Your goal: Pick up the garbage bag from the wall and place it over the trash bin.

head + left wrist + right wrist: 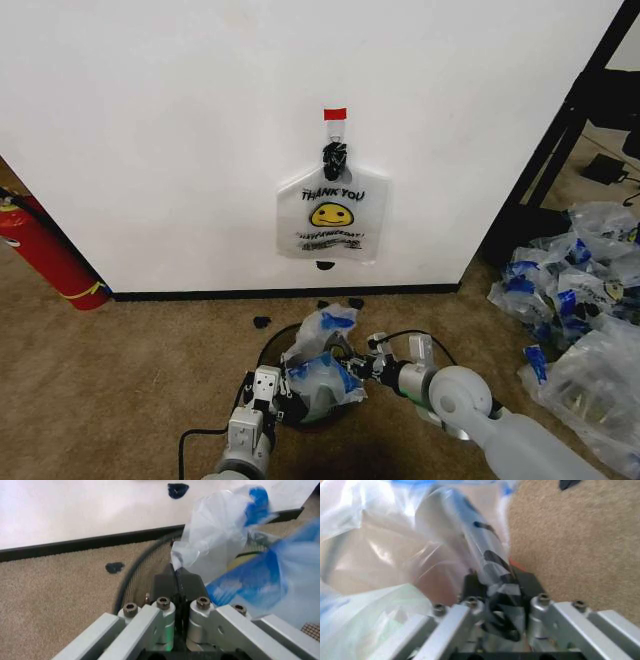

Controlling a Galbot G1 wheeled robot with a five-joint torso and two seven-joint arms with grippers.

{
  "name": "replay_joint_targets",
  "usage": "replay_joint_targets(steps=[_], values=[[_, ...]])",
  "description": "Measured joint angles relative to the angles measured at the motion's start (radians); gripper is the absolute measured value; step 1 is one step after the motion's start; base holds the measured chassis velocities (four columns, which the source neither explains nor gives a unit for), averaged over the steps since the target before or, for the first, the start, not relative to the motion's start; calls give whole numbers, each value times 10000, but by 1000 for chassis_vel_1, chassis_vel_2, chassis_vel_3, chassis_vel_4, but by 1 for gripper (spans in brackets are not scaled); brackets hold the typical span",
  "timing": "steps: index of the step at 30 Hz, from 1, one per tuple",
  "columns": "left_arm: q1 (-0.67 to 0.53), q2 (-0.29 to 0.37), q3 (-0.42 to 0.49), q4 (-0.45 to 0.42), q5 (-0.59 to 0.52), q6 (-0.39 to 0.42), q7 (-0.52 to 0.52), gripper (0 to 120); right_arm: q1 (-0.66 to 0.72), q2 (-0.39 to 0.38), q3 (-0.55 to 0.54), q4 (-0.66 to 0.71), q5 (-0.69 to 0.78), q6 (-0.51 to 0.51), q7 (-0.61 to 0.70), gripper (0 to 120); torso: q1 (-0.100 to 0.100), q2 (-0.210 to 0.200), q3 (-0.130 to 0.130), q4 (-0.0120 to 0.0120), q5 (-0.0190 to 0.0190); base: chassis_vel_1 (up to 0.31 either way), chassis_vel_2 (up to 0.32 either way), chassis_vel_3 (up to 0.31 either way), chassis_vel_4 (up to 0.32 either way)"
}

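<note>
**Bag at the bin, spreading not finished**

We have the garbage bag [322,362] down at the trash bin [268,345], bunched over its mouth with blue patches showing; it is off the wall [180,130], so the pick-up looks done; what is left, in our judgement, is to open the film and seat it round the rim, since it sits crumpled rather than spread. Our left gripper [268,392] is at the near left of the bin, its fingers pressed together on an edge of the bag, as the left wrist view shows against the dark mesh rim; our right gripper [362,362] reaches in from the right, pinching a twisted printed strip of the same film.

A second bag with the smiley print [332,213] hangs from the hook [334,155] below the red tape mark [334,114]; a fire extinguisher [45,255] leans at the left; a heap of clear bags [580,300] lies on the carpet at the right, well apart; small dark scraps [262,322] dot the floor near the baseboard; none of these blocks the bin; the loose folds themselves are the likely hindrance.
</note>
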Motion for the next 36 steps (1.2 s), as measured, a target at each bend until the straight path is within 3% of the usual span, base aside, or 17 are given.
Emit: replay_joint_targets(steps=[3,9,13,16,24,36], values=[[177,-66,76,-200,116,-107,77,0,-347,98,-146,447,8,1082,1113,1,0,0,0,-1,-2,0,0,0,0],[473,-165,217,-570,384,-341,184,0,-1093,508,-91,866,-216,3091,1729,1,0,0,-1,1,-2,0,0,0,0],[633,-221,218,-655,977,-855,296,0,-2020,1187,356,974,-800,4744,1904,1,0,0,0,0,0,0,0,0,0],[627,-225,139,-615,1294,-1136,337,0,-2475,1480,619,1017,-1246,5284,2089,1,0,0,-1,-2,0,0,0,0,0],[463,-213,-71,-567,1821,-1451,452,0,-3122,1511,970,1180,-2376,5814,2438,1,0,0,-1,-1,1,0,0,0,0],[21,588,-735,-275,1758,-1303,545,0,-2838,914,1371,1811,-2079,5016,2677,1,0,0,0,0,-1,0,0,0,0]])
